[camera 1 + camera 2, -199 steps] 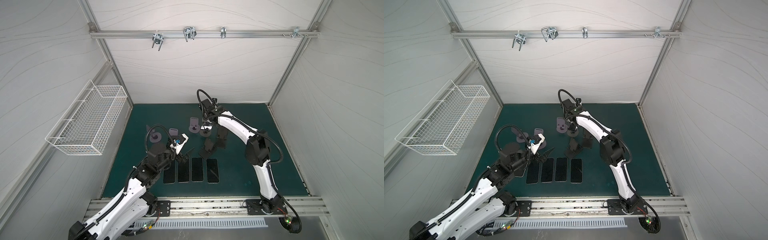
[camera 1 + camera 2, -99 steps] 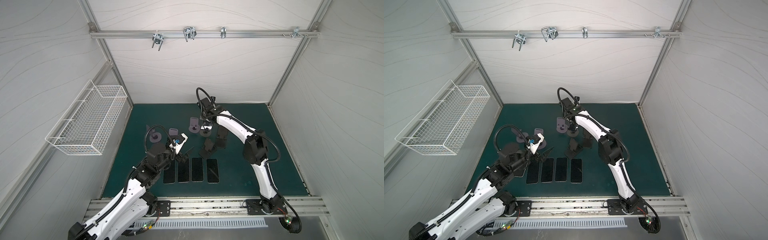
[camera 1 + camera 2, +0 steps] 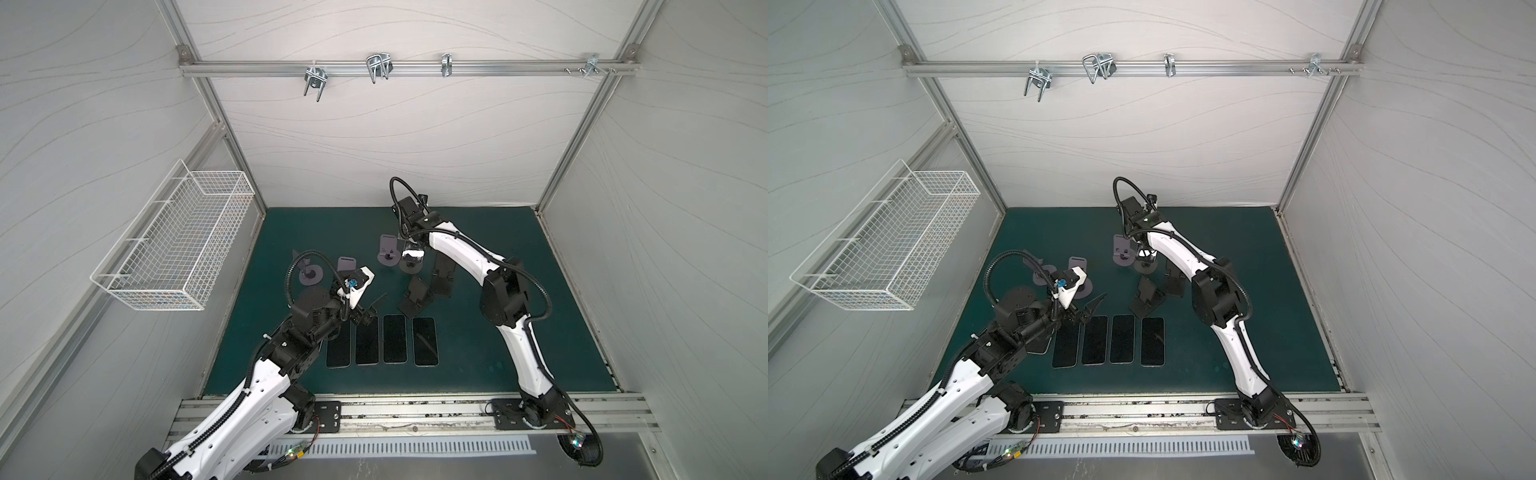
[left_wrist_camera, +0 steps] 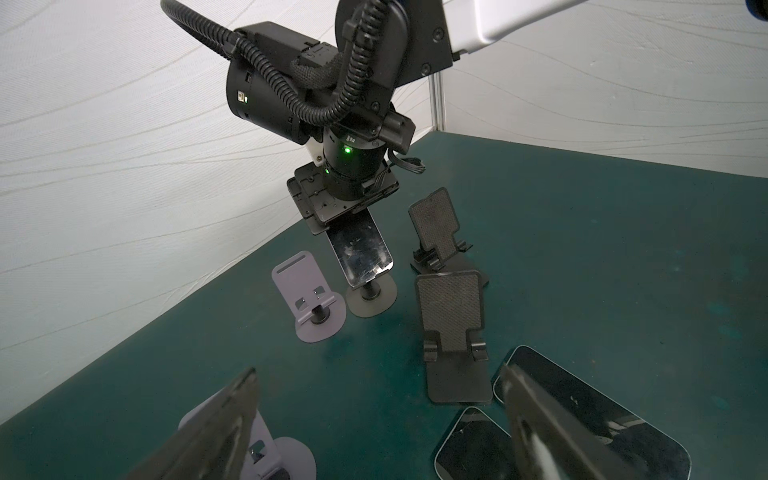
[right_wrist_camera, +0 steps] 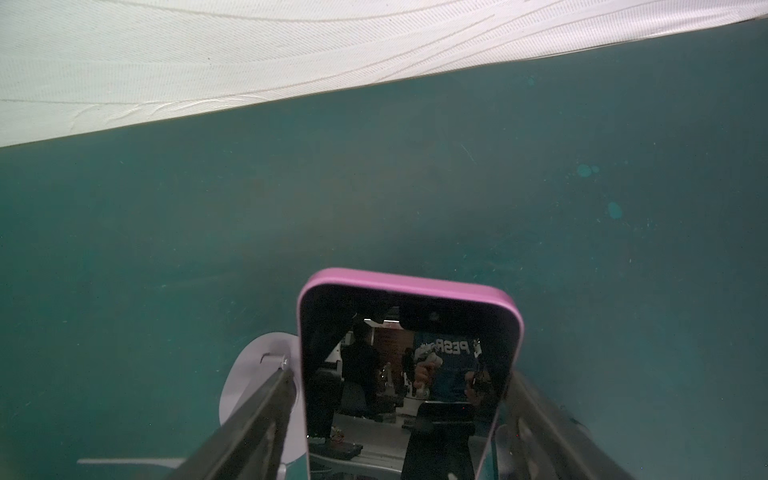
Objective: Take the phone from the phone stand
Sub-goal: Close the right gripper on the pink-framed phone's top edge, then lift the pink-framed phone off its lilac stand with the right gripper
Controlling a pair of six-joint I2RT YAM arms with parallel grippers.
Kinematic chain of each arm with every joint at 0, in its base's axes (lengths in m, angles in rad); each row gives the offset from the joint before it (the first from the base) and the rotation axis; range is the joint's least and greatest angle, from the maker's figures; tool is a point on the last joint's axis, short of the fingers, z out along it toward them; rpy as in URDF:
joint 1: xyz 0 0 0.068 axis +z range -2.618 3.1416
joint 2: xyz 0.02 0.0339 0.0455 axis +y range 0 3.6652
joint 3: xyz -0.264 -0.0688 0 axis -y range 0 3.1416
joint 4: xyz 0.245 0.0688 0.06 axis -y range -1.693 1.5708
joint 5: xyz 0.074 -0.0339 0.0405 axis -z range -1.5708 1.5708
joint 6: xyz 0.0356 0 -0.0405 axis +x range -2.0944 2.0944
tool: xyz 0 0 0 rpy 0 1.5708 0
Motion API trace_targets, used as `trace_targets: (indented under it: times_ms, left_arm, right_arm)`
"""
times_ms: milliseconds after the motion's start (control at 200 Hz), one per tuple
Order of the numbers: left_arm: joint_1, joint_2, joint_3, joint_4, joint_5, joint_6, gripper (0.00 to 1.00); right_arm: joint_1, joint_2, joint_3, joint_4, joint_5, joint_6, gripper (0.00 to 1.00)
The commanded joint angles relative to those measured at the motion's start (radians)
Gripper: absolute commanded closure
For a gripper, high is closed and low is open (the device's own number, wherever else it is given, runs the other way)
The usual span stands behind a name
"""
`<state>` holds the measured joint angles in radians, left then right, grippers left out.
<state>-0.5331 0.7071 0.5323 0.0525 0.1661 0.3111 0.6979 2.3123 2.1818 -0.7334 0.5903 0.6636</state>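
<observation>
A phone (image 5: 409, 365) with a pink rim and a dark glossy screen leans on a grey round-based phone stand (image 4: 372, 297) near the back middle of the green mat, seen in both top views (image 3: 412, 253) (image 3: 1145, 252). My right gripper (image 5: 400, 376) comes down over it from above. One finger lies against each long side of the phone (image 4: 361, 253), so the gripper is shut on it. The phone's lower end still rests on the stand's lip. My left gripper (image 4: 378, 370) hangs open and holds nothing, above the near row of flat phones (image 3: 370, 309).
Several dark phones (image 3: 395, 338) lie flat side by side on the mat's near half. Two black folding stands (image 3: 417, 297) (image 3: 442, 274) sit just right of the held phone. Three purple stands (image 3: 388, 249) (image 3: 347, 266) (image 3: 309, 274) stand to its left. A white wire basket (image 3: 178, 245) hangs on the left wall.
The right gripper's jaws have drawn in against the phone's sides, and that arm has shifted slightly. The left arm and its open gripper have not moved.
</observation>
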Motion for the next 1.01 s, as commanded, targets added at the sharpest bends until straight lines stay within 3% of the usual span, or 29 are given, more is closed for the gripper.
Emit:
trace_targets:
  times_ms: [0, 1000]
  left_arm:
    - [-0.004, -0.012, 0.008, 0.041, -0.017, 0.025, 0.08]
    - [-0.005, -0.018, 0.000, 0.044, -0.024, 0.029, 0.08]
  right_arm:
    - [-0.009, 0.033, 0.031, -0.020, -0.001, 0.020, 0.19]
    - [-0.038, 0.061, 0.020, 0.017, -0.041, 0.025, 0.19]
